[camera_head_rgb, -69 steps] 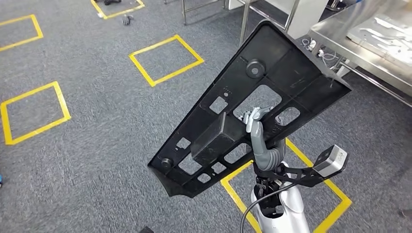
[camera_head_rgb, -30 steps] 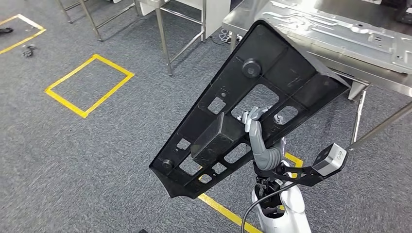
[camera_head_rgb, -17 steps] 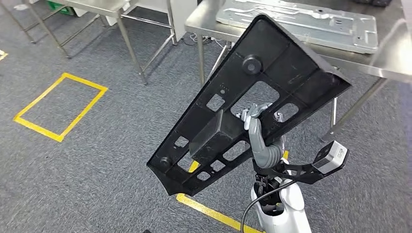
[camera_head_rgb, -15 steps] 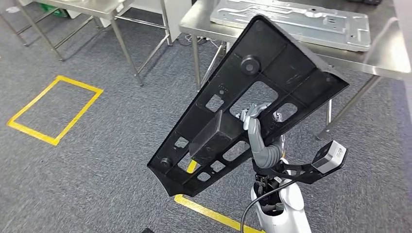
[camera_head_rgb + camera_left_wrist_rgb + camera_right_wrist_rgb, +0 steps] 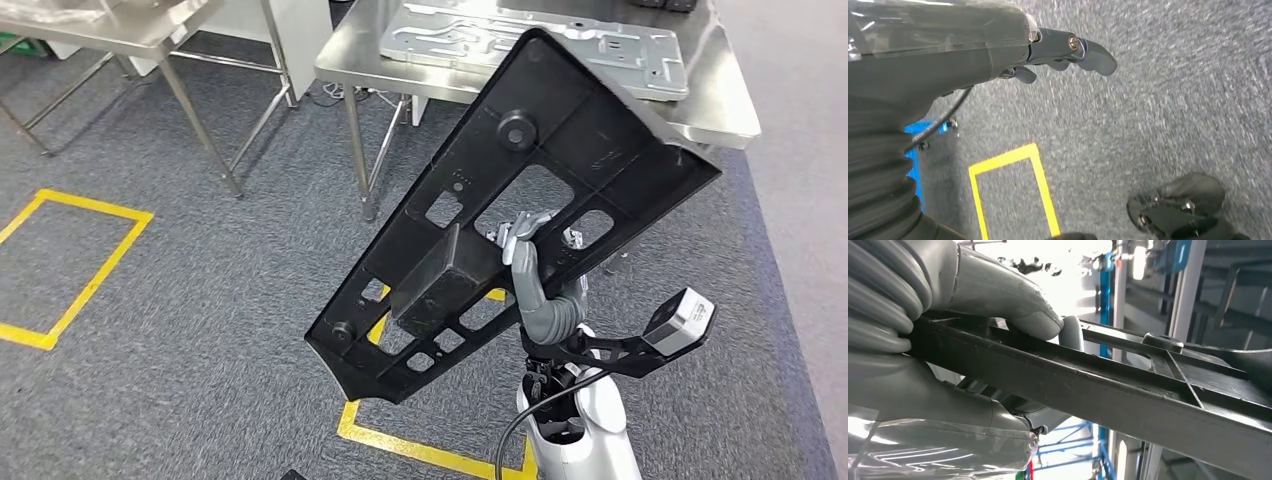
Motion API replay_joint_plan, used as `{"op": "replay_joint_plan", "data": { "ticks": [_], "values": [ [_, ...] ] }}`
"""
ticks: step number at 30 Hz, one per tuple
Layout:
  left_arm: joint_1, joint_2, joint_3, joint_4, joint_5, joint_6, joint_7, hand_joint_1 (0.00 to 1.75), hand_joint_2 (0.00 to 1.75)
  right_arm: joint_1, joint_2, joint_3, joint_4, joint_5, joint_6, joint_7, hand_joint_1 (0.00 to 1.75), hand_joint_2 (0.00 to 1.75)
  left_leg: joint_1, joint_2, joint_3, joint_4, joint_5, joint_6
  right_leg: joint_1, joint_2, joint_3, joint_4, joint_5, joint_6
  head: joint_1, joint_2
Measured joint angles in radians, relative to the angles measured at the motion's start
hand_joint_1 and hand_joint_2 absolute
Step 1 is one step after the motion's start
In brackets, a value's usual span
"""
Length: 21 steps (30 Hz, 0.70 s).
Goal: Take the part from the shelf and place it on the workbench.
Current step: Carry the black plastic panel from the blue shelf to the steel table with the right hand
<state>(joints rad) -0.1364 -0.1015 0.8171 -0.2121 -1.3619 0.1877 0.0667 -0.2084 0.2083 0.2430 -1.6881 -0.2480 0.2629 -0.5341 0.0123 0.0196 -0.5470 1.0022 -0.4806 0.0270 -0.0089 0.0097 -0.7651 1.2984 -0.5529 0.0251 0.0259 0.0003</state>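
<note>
A large flat black plastic part [image 5: 560,140] with several cut-outs stands tilted in front of me, its wide end uppermost. My right hand [image 5: 530,275] grips it near the middle from below. In the right wrist view the thumb [image 5: 1013,305] presses on the part's dark edge [image 5: 1128,390]. The steel workbench [image 5: 715,95] lies beyond the part at the top of the head view, and the part hides some of it. My left hand [image 5: 1058,50] hangs over the grey carpet, holding nothing, its fingers loosely extended.
A silver stamped metal plate [image 5: 480,30] lies on the workbench. A second steel table [image 5: 150,25] stands at the upper left, its legs [image 5: 200,130] on the carpet. Yellow tape squares [image 5: 90,270] mark the floor, one just ahead of my body [image 5: 420,445].
The whole scene has shifted as the camera turned: the floor squares slid away and the workbench came into view ahead. The part sits the same way in my right hand.
</note>
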Motion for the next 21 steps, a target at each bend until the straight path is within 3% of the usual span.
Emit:
{"op": "replay_joint_plan", "data": {
  "ticks": [1, 2, 3, 5, 6, 9, 11, 14, 15, 16, 17, 19, 20, 21],
  "values": [
    [0.002, 0.001, 0.0, 0.0, 0.0, 0.0, 0.0, 0.0, 1.75, 0.0, 0.0, 0.0, 0.001, 0.001, -0.003, 0.001, 1.75, 1.75, 0.0, 0.009, 0.006, 0.0, -0.006, -0.002, -0.004, -0.004, -0.006, -0.003, 0.019, 0.003, 0.0, 0.0],
    [0.004, 0.001, 0.0, 0.0, 0.0, 0.0, 0.0, 0.0, 1.75, 0.0, 0.0, 0.0, 0.002, 0.002, -0.006, 0.002, 1.75, 1.75, 0.0, 0.015, 0.015, 0.0, -0.014, -0.005, -0.007, -0.008, 0.008, -0.043, 0.054, 0.005, 0.0, 0.0],
    [0.005, 0.001, 0.0, 0.0, 0.0, 0.0, 0.001, 0.0, 1.75, 0.0, 0.0, 0.0, 0.002, 0.003, -0.009, 0.004, 1.75, 1.75, 0.001, 0.02, 0.025, 0.0, -0.022, -0.009, -0.008, -0.015, 0.038, -0.11, 0.098, 0.004, 0.0, 0.0],
    [0.005, 0.001, 0.0, 0.0, 0.0, 0.0, 0.001, 0.0, 1.75, -0.001, 0.0, 0.0, 0.002, 0.004, -0.014, 0.008, 1.75, 1.75, -0.002, 0.026, 0.037, 0.001, -0.038, -0.019, -0.004, -0.032, 0.094, -0.224, 0.142, -0.001, 0.0, 0.0],
    [0.004, 0.001, 0.0, 0.0, 0.0, 0.0, 0.001, 0.0, 1.75, -0.001, 0.0, 0.001, 0.002, 0.004, -0.016, 0.01, 1.75, 1.75, -0.004, 0.03, 0.041, 0.0, -0.044, -0.025, 0.0, -0.038, 0.107, -0.252, 0.143, -0.006, -0.001, 0.0],
    [0.003, 0.001, 0.001, 0.0, 0.001, 0.0, 0.001, 0.0, 1.75, 0.0, 0.001, 0.002, 0.0, 0.005, -0.02, 0.014, 1.75, 1.75, -0.005, 0.038, 0.054, -0.007, -0.057, -0.041, 0.002, -0.032, 0.117, -0.266, 0.127, -0.023, -0.002, 0.0],
    [0.004, 0.002, 0.001, 0.0, 0.002, 0.0, 0.0, 0.0, 1.75, -0.002, 0.004, 0.004, -0.001, 0.006, -0.023, 0.015, 1.75, 1.75, -0.002, 0.023, 0.043, 0.036, -0.083, -0.048, -0.002, -0.026, 0.133, -0.274, 0.119, -0.036, -0.004, 0.0],
    [0.002, 0.001, 0.002, 0.0, 0.006, -0.003, -0.005, 0.0, 1.75, -0.003, 0.008, 0.007, 0.0, 0.012, -0.032, 0.017, 1.75, 1.75, 0.0, -0.003, -0.067, 0.235, -0.153, -0.052, 0.0, -0.02, 0.157, -0.278, 0.101, -0.049, -0.007, 0.0],
    [0.0, 0.001, 0.003, 0.0, 0.006, -0.004, -0.007, 0.0, 1.75, -0.002, 0.008, 0.008, 0.001, 0.014, -0.034, 0.018, 1.75, 1.75, 0.0, -0.005, -0.099, 0.283, -0.156, -0.053, 0.001, -0.016, 0.165, -0.277, 0.093, -0.05, -0.007, 0.0],
    [-0.002, 0.001, 0.004, 0.0, 0.007, -0.006, -0.008, 0.0, 1.75, -0.002, 0.008, 0.01, 0.002, 0.016, -0.036, 0.02, 1.75, 1.75, 0.0, -0.006, -0.115, 0.293, -0.137, -0.053, 0.002, -0.011, 0.176, -0.277, 0.085, -0.05, -0.007, 0.0],
    [-0.003, 0.001, 0.005, 0.0, 0.007, -0.007, -0.009, 0.0, 1.75, -0.001, 0.008, 0.011, 0.003, 0.017, -0.037, 0.022, 1.75, 1.75, 0.0, -0.006, -0.111, 0.263, -0.098, -0.052, 0.002, -0.006, 0.189, -0.276, 0.076, -0.048, -0.007, 0.0],
    [0.001, 0.001, 0.006, 0.0, 0.006, -0.008, -0.008, 0.0, 1.75, -0.002, 0.009, 0.015, 0.004, 0.019, -0.039, 0.024, 1.75, 1.75, 0.0, -0.008, -0.076, 0.144, -0.007, -0.046, 0.002, 0.004, 0.212, -0.276, 0.058, -0.043, -0.006, 0.0],
    [0.003, 0.0, 0.007, 0.0, 0.006, -0.008, -0.008, 0.0, 1.75, -0.002, 0.009, 0.016, 0.005, 0.019, -0.04, 0.026, 1.75, 1.75, -0.002, -0.01, -0.059, 0.093, 0.019, -0.04, 0.003, 0.008, 0.217, -0.275, 0.052, -0.038, -0.007, 0.0],
    [0.005, 0.0, 0.008, 0.0, 0.006, -0.008, -0.008, 0.0, 1.75, -0.003, 0.009, 0.017, 0.006, 0.02, -0.041, 0.028, 1.75, 1.75, -0.004, -0.012, -0.048, 0.059, 0.024, -0.035, 0.003, 0.011, 0.216, -0.275, 0.049, -0.033, -0.009, 0.0]
  ]
}}
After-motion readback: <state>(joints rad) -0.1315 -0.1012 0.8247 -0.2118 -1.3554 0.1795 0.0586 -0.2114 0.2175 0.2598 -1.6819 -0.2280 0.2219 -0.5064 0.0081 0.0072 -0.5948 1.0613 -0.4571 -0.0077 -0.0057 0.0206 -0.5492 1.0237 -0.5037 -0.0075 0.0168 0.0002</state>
